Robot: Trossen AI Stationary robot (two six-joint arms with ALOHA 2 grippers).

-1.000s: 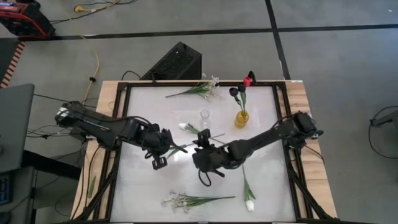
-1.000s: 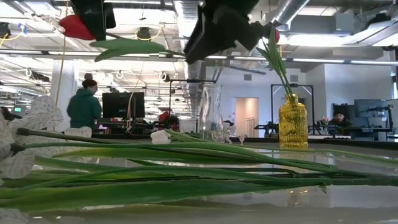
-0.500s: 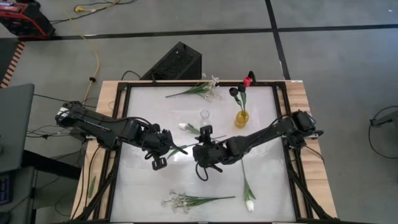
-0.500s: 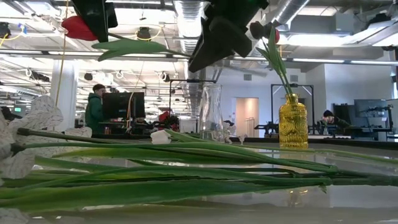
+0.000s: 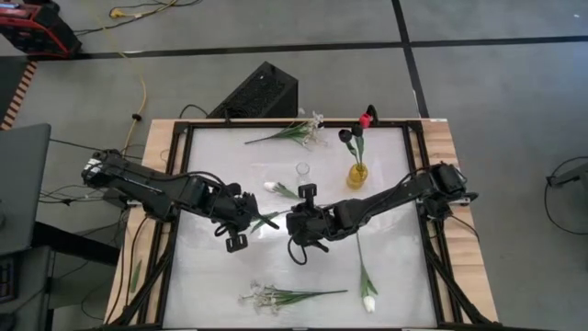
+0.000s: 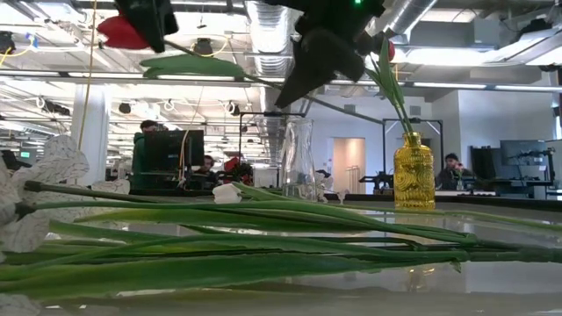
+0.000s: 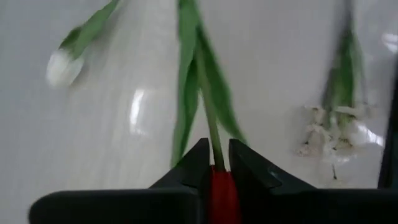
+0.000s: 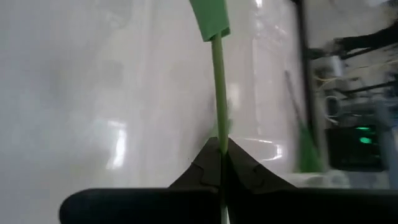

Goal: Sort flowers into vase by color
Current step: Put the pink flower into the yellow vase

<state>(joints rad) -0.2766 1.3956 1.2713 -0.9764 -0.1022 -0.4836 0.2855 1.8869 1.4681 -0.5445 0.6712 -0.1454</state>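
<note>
A red tulip [image 6: 121, 32] hangs in the air over the table's middle, held between both arms. My left gripper [image 5: 258, 221] is shut on its bloom end, and my right gripper [image 5: 288, 223] is shut on its green stem [image 5: 273, 221]. A long leaf [image 6: 189, 66] droops below the stem. A yellow vase [image 5: 356, 175] at the far right holds a dark purple bloom and a red flower. A clear vase [image 5: 302, 171] stands left of it. White tulips [image 5: 367, 299] [image 5: 276, 188] and sprigs of white blossoms [image 5: 274, 296] [image 5: 296, 131] lie flat on the table. My left gripper pinches the base of the red bloom [image 7: 221, 190] between its two fingers, where the stem leaves it. It comes steeply down from the table's left. The tulip is lifted clear of the table. My right gripper pinches the stem [image 8: 217, 134] between its shut fingers, past the leaf. It reaches in from the table's right. The stem's free end slants down beyond it, clear of the table.
The white table top is bounded by a black frame [image 5: 175, 184]. A black box [image 5: 259, 92] sits beyond the far edge. In the low view the flowers lying near the front edge [image 6: 263, 237] fill the foreground, and people sit at desks in the room behind.
My right gripper has moved a little down and toward the table's far edge, up to the tulip's stem, and has shut on it. The tulip stays lifted in my left gripper, its bloom shifted slightly toward the right.
</note>
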